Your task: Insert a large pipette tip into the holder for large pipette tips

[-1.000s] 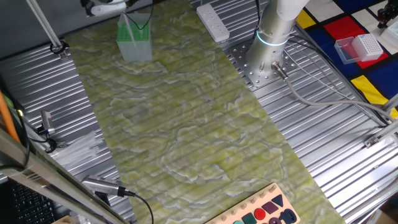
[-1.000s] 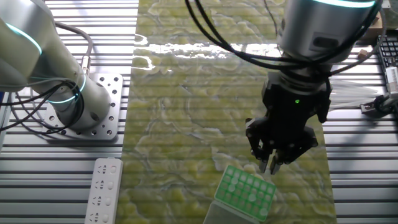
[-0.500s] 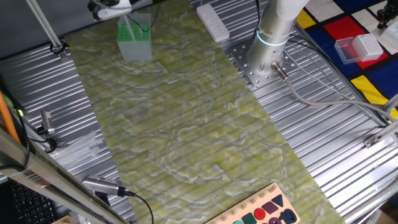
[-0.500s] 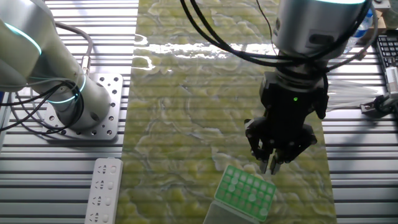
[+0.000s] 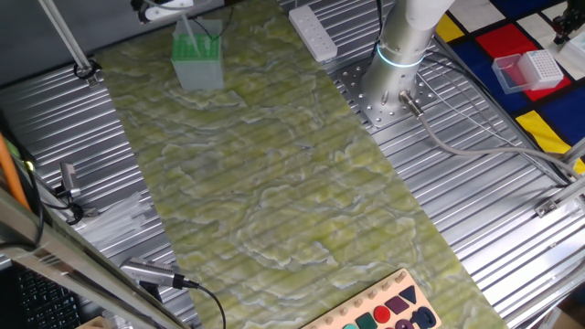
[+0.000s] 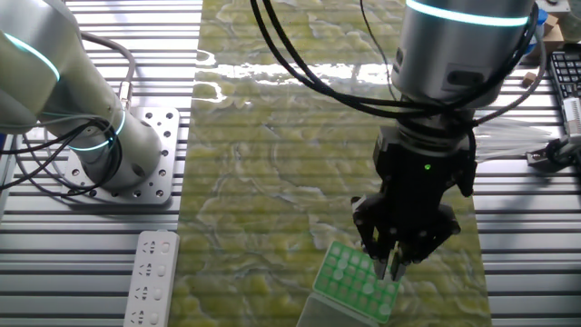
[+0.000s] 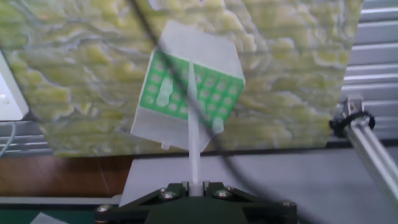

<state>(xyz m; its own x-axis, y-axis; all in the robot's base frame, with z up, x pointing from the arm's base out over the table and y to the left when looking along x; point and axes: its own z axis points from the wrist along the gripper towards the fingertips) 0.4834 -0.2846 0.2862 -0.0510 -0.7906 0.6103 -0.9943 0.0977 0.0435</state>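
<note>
The holder for large pipette tips [image 5: 196,57] is a small rack with a green holed top and pale sides, standing at the far end of the green mat. It also shows in the other fixed view [image 6: 352,283] and the hand view [image 7: 186,90]. My gripper [image 6: 386,265] hangs right over it, partly covering its top, and sits at the frame's top edge in one fixed view [image 5: 167,9]. In the hand view the gripper [image 7: 194,185] is shut on the large pipette tip [image 7: 193,134], which points at the holed top. I cannot tell whether its point is inside a hole.
A white power strip [image 5: 313,32] lies beside the mat near the arm's base [image 5: 398,55]. A white-topped clear tip box [image 5: 530,68] stands at the far right. A board with coloured shapes [image 5: 384,311] is at the near edge. A metal rail [image 7: 367,149] runs beside the holder.
My gripper has moved a little sideways, from just above and beside the holder to over its green top. The holder has not moved.
</note>
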